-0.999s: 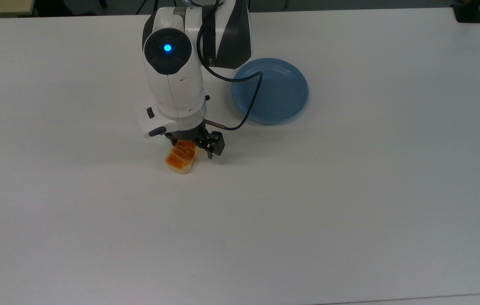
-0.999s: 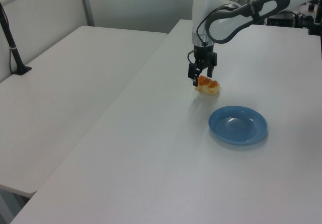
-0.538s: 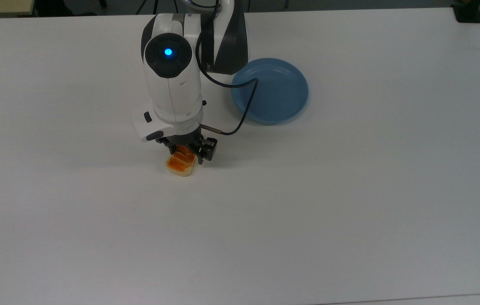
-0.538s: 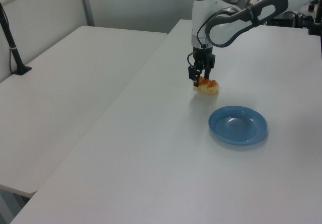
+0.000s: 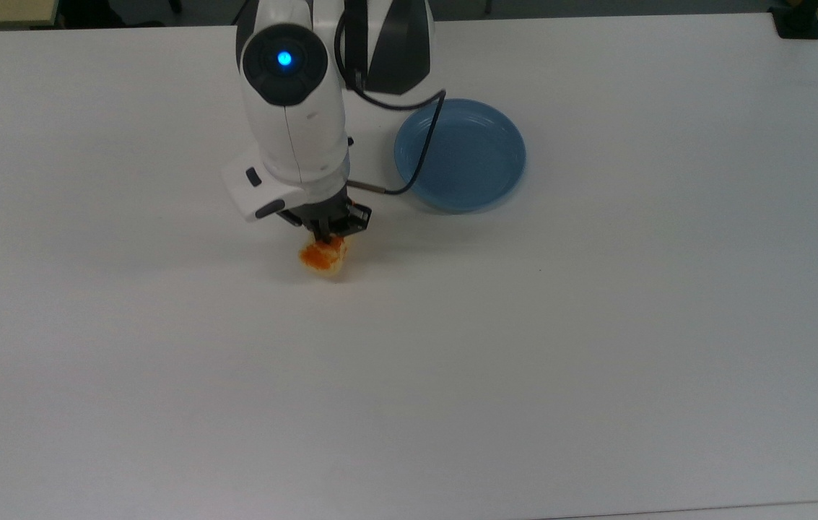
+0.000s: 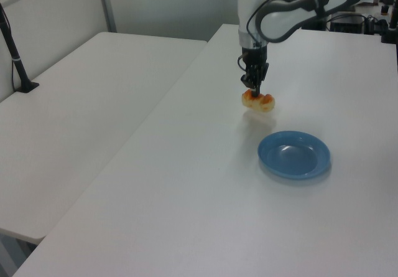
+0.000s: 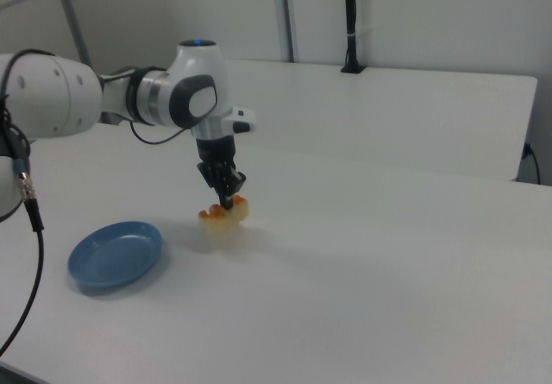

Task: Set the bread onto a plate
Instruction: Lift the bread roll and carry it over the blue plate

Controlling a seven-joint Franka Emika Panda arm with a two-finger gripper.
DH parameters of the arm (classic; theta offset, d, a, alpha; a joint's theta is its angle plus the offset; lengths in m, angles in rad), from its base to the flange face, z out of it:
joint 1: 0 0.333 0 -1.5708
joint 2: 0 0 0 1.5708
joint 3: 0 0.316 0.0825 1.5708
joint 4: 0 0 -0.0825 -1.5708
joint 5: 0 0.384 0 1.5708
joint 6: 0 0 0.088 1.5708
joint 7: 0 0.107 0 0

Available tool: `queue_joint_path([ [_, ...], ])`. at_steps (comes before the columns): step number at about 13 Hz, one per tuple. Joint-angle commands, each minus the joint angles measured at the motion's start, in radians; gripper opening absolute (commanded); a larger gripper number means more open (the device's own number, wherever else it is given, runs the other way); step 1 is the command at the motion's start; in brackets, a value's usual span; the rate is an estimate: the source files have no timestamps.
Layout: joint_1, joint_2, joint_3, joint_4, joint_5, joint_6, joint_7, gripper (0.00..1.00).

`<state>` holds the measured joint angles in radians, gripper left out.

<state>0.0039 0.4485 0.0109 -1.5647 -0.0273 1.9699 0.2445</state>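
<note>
The tool (image 6: 255, 93) pinches the bread (image 6: 259, 101), holding it just off the white surface (image 5: 596, 347), well in from every edge. The blue plate (image 5: 460, 154) sits nearby to the top view's right, with bare surface between them.

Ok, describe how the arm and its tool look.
The arm has glossy white rounded shells with dark grey joint sections. A round black cap with a glowing blue light tops the wrist. A thin black cable loops beside it. The tool is small and black.

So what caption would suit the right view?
Gripper lifts the bread off the table, blue plate waiting nearby.
</note>
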Motion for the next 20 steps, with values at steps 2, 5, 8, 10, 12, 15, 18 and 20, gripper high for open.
queue_joint_path([
  [2,0.011,-0.112,0.012,-0.034,0.046,-0.13,-0.07,0.0],
  [5,0.022,-0.204,0.067,-0.136,0.046,-0.131,-0.07,0.0],
  [8,0.068,-0.273,0.113,-0.25,0.046,-0.129,-0.059,0.0],
  [10,0.09,-0.306,0.121,-0.302,0.046,-0.128,-0.059,0.0],
  [12,0.113,-0.327,0.15,-0.353,0.046,-0.118,-0.056,0.0],
  [15,0.119,-0.311,0.21,-0.383,0.04,-0.091,0.042,0.01],
  [18,0.127,-0.272,0.228,-0.388,0.03,-0.04,0.146,0.04],
  [20,0.125,-0.254,0.231,-0.383,0.023,-0.008,0.209,0.34],
])
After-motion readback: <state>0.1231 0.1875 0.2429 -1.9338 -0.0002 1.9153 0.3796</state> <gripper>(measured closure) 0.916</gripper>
